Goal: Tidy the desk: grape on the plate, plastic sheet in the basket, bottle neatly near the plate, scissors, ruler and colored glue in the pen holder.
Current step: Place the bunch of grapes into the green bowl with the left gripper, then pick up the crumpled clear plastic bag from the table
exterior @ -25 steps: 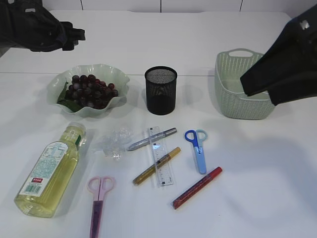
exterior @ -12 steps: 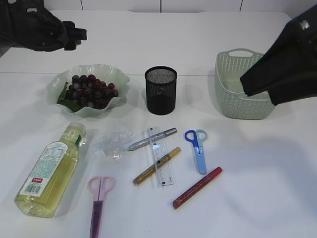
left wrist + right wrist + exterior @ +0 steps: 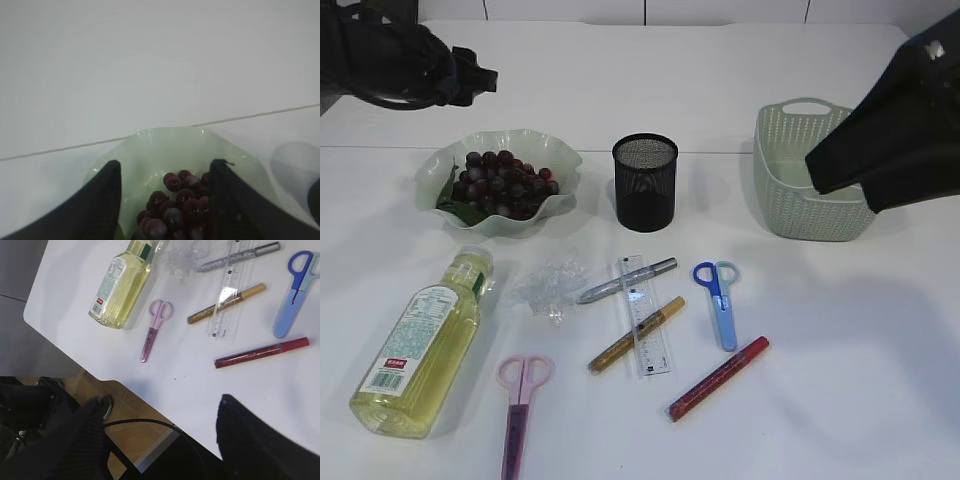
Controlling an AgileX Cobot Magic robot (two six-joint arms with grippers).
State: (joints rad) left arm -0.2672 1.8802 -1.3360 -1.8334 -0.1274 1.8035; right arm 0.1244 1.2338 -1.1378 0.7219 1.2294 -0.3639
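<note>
Left gripper is open w/ nothing in it and has crept a bit right, far left above the plate. Grapes are in already. Right gripper open, hasn't moved. Bottle, sheet not moved yet.

The clear plastic bottle of yellow liquid has a white label with a red patch, but the words are too small to read.

Dark red grapes on green plate
</note>
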